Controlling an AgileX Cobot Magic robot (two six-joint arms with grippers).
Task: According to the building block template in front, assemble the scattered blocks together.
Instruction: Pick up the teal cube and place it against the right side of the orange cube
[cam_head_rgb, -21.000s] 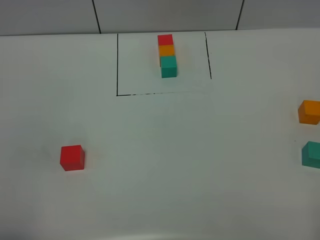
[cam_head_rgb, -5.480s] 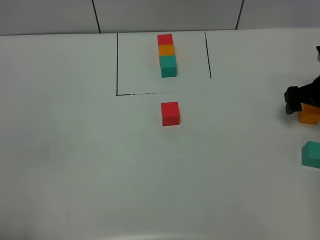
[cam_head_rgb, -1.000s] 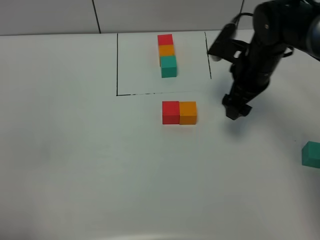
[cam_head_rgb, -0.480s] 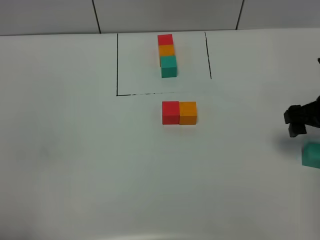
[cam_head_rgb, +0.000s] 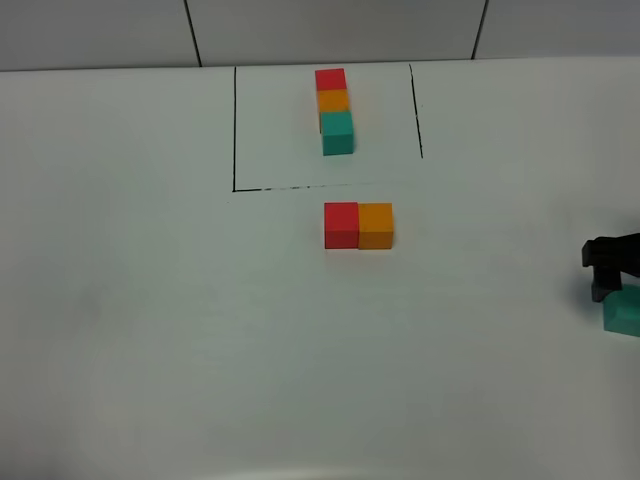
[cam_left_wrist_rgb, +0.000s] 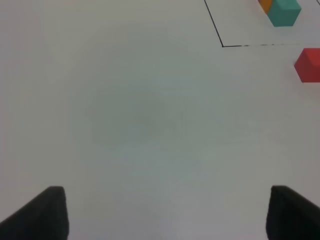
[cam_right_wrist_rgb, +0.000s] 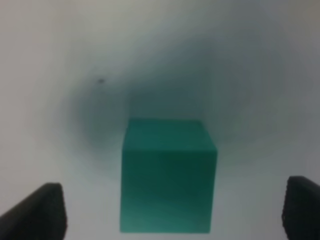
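Evidently the right end effector (cam_right_wrist_rgb: 169, 215), spread wide, straddles the teal cube (cam_right_wrist_rgb: 167, 175), four o'clock from the orange cube (cam_head_rgb: 376, 224), to fetch it.

I'm seeing the right tool (cam_head_rgb: 607, 268) showing as a blocky, matte-black shape. On the left tool (cam_left_wrist_rgb: 170, 215), the fingers (cam_left_wrist_rgb: 47, 212) are appearing as plain, dark, blunt wedges without markings.

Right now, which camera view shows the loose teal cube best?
The right wrist view: the loose teal cube lies large and centred by the open right gripper. The exterior high view cuts it off at the frame edge. The left wrist view misses it; the template's teal cube shows there.
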